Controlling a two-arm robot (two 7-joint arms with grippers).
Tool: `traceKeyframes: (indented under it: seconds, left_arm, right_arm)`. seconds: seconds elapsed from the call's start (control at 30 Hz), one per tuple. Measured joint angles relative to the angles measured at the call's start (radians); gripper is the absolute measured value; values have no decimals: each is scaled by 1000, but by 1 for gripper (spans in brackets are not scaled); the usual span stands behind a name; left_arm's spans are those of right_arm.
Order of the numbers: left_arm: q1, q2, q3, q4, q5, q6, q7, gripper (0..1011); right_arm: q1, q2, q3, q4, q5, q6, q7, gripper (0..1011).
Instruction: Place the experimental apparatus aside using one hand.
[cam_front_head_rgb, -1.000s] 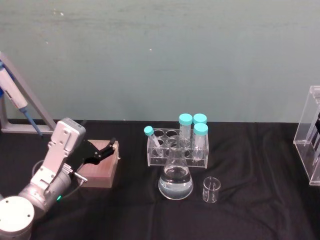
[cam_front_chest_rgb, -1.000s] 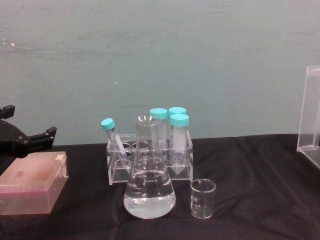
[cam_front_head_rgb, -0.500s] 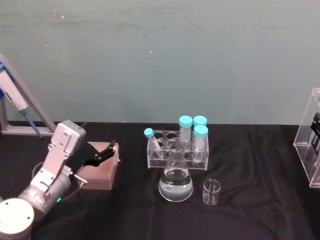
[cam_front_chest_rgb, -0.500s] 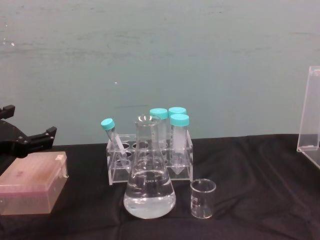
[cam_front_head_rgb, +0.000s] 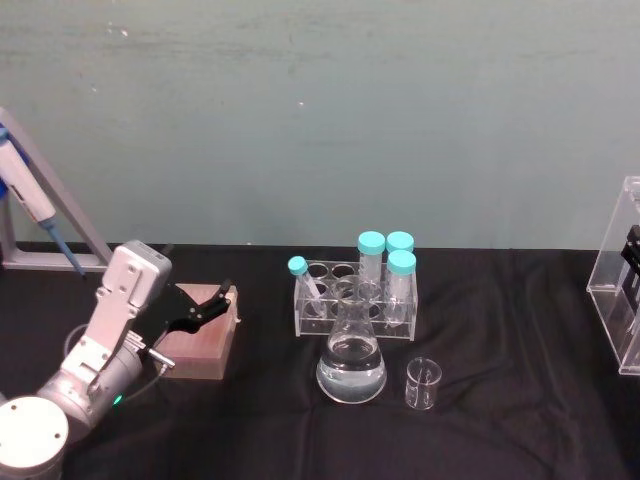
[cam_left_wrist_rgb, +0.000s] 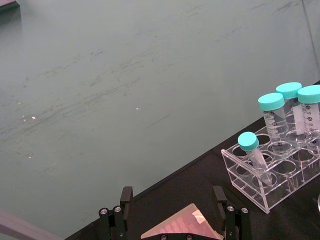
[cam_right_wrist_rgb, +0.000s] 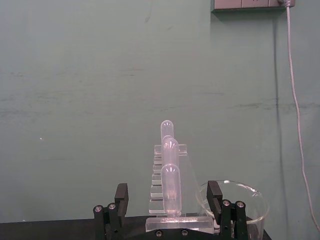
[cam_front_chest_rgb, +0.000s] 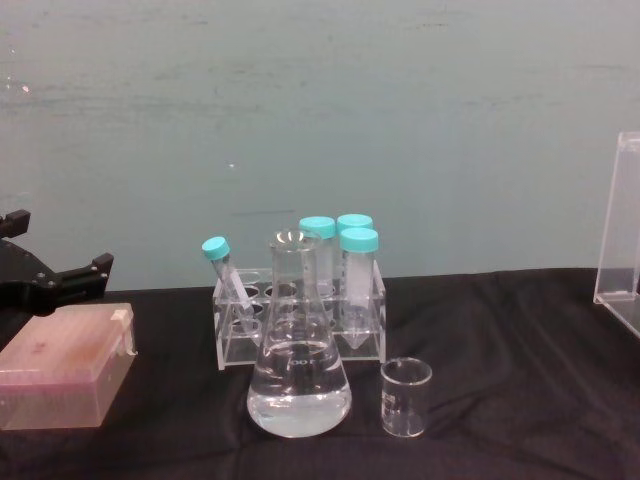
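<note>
the black two-fingered right gripper (cam_right_wrist_rgb: 168, 196) is facing the tall clear acrylic pipette stand (cam_right_wrist_rgb: 169, 165) on the far right, fingers spread, grasping nothing. the left gripper (cam_front_head_rgb: 214, 302) is hovering, released, over a pink box (cam_front_head_rgb: 200, 340). likely the approach step; next, advancing squarely and clamping.

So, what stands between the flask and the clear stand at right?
A small beaker beside the flask, then bare black cloth up to the stand: head view.

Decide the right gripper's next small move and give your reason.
Probably close the right gripper on the pipette stand: its open fingers sit either side of the stand's base. The left gripper hovers open above the pink box.
</note>
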Motion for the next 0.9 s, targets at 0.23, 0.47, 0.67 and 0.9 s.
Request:
traceKeyframes:
  seconds: [0.23,0.47,0.67,0.9]
  left_arm:
    - [0,0,0,0,0,0,0,1000]
    - [0,0,0,0,0,0,0,1000]
    - [0,0,0,0,0,0,0,1000]
    - [0,0,0,0,0,0,0,1000]
  right_arm:
    - [-10,3,-5,-18,-4,-1,0,1003]
    - [-30,4,-12,-46,-17,-9,-4,1003]
    - [-50,2,-11,-74,-30,-14,-17,1003]
    - [-74,1,-5,-114,-47,-23,-31,1003]
